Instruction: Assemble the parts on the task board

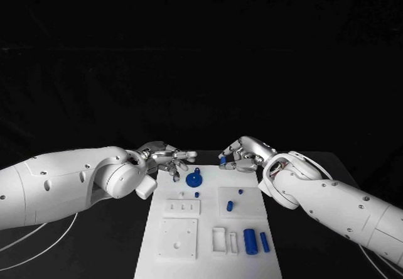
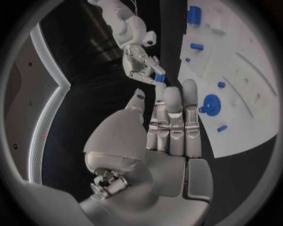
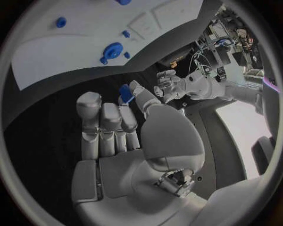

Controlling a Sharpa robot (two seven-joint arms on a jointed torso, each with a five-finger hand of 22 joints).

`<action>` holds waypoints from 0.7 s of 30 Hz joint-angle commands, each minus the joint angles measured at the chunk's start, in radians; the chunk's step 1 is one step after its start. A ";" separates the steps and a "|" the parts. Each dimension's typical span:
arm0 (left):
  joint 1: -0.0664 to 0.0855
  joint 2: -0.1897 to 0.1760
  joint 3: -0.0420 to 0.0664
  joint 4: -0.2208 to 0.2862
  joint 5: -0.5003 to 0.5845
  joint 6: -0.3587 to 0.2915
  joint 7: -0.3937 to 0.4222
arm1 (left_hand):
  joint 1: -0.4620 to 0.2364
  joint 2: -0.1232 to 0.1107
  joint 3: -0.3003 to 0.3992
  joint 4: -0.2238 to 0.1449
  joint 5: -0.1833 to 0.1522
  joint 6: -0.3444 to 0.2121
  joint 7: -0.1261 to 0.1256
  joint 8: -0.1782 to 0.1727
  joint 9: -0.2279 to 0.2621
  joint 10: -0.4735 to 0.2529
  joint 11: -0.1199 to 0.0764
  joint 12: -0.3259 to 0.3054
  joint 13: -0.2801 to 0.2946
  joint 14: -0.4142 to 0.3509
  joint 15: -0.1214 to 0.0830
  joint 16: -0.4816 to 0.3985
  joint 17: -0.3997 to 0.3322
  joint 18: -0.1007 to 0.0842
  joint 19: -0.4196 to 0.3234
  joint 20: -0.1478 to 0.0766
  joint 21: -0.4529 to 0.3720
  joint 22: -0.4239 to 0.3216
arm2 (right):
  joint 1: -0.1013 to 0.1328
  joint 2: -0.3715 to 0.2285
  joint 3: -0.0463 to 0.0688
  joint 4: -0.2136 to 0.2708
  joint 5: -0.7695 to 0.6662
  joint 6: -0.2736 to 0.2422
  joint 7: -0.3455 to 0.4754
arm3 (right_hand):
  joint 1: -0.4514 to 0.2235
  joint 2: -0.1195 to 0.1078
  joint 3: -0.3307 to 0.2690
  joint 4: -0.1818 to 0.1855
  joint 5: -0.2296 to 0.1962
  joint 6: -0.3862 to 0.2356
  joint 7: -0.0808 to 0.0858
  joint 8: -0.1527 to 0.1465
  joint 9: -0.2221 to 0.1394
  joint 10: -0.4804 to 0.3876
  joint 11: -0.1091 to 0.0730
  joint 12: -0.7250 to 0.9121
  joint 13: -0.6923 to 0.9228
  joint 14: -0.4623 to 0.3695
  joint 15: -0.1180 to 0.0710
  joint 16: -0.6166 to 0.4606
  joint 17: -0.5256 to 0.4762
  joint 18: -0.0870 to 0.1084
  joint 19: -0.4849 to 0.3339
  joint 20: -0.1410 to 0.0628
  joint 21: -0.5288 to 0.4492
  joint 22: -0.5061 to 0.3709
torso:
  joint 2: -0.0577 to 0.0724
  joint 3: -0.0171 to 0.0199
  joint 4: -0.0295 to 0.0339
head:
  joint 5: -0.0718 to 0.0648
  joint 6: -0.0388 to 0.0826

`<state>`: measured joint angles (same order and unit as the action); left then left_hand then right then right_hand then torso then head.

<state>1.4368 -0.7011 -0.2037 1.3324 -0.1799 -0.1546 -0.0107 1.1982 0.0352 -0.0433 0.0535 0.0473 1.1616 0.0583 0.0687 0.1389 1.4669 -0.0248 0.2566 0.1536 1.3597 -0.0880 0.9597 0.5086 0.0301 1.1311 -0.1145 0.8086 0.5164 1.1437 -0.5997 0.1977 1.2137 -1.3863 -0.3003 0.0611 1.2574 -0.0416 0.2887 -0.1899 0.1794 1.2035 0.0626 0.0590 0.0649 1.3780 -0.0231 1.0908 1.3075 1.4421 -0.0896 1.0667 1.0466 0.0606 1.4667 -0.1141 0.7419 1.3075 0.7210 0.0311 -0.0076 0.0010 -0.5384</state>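
Observation:
The white task board (image 1: 178,264) lies in the middle of the table, also seen in the wrist views (image 2: 247,80) (image 3: 88,56). A round blue disc part (image 1: 194,179) (image 2: 210,102) (image 3: 112,49) lies near the board's far edge. My right hand (image 1: 243,155) (image 3: 129,136) hovers just beyond the board's far right corner and pinches a small blue part (image 1: 222,159) (image 3: 125,93) (image 2: 159,77) between thumb and finger. My left hand (image 1: 169,158) (image 2: 168,136) is by the far left corner, fingers extended, holding nothing.
On the board lie small blue pegs (image 1: 230,206) (image 1: 241,192), a thick blue cylinder (image 1: 249,241), a thinner blue one (image 1: 265,242) and two empty white rectangular frames. White plates with holes (image 1: 179,238) sit on its left half. Black table surrounds the board.

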 commanded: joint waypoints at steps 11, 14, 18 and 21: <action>0.003 0.057 -0.001 -0.027 -0.138 0.036 -0.200 | -0.097 -0.102 0.131 0.072 0.020 -0.001 -0.020 -0.002 0.360 0.028 -0.011 0.001 0.073 -0.003 -0.005 0.025 -0.035 0.006 -0.037 0.002 0.031 0.076 | -0.007 0.066 -0.017 0.027 -0.076 -0.010 -0.115 | 0.001 -0.008 0.003 0.010 0.013 0.003 0.001 0.004 0.001 0.005 -0.002 0.001 0.024 0.005 -0.005 -0.001 0.000 0.017 0.056 -0.001 0.005 0.066 | -0.009 -0.0036 -0.0021 | -0.004 -0.011; 0.003 0.065 -0.002 -0.030 -0.153 0.030 -0.215 | -0.104 -0.129 0.149 0.103 0.016 -0.010 -0.020 -0.002 0.418 0.019 -0.009 -0.001 0.083 -0.006 -0.004 0.028 -0.042 0.007 -0.037 0.003 0.026 0.084 | -0.008 0.078 -0.023 0.031 -0.077 0.000 -0.129 | -0.001 -0.008 0.003 0.013 0.012 0.001 0.001 0.003 0.001 0.003 -0.002 -0.002 0.023 0.005 -0.005 -0.004 -0.002 0.018 0.056 -0.002 0.006 0.065 | -0.008 -0.0031 -0.0014 | -0.004 -0.012; 0.003 0.078 -0.002 -0.034 -0.175 0.021 -0.231 | -0.106 -0.152 0.158 0.139 0.008 -0.025 -0.018 -0.003 0.480 0.011 -0.006 -0.004 0.089 -0.011 -0.002 0.030 -0.050 0.007 -0.040 0.005 0.017 0.095 | -0.010 0.091 -0.032 0.041 -0.078 0.015 -0.148 | 0.000 -0.008 0.005 0.014 0.015 0.000 0.002 0.003 0.001 0.002 -0.002 -0.004 0.023 0.004 -0.005 -0.007 -0.004 0.019 0.056 -0.002 0.004 0.064 | -0.007 -0.0028 0.0013 | -0.002 -0.009; 0.003 0.084 -0.002 -0.036 -0.186 0.015 -0.239 | -0.107 -0.158 0.157 0.146 0.006 -0.029 -0.017 -0.004 0.488 0.004 -0.004 -0.007 0.089 -0.015 0.000 0.029 -0.052 0.007 -0.041 0.006 0.013 0.098 | -0.011 0.095 -0.036 0.046 -0.078 0.024 -0.155 | 0.002 -0.007 0.008 0.014 0.019 0.000 0.002 0.004 0.001 0.001 -0.003 -0.004 0.023 0.004 -0.005 -0.009 -0.005 0.020 0.056 -0.001 0.007 0.063 | -0.007 -0.0036 0.0009 | -0.003 -0.010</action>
<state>1.4379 -0.6229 -0.2068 1.2955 -0.3245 -0.1321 -0.2187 1.0929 -0.1151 0.1148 0.1948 0.0571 1.1381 0.0422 0.0690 0.6264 1.4670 -0.0324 0.2549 0.2415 1.3509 -0.0899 0.9828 0.4574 0.0303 1.0969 -0.1074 0.8256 0.6132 1.1340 -0.5085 0.1625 1.2530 -1.4475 -0.3042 -0.0633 1.2598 -0.0468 0.2959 -0.1805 0.1939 1.2028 0.0632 0.0580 0.0647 1.3780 -0.0231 1.0908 1.3075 1.4437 -0.0911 1.0618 1.0425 0.0606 1.4667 -0.1141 0.7456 1.3074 0.7134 0.0278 -0.0073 -0.0013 -0.5481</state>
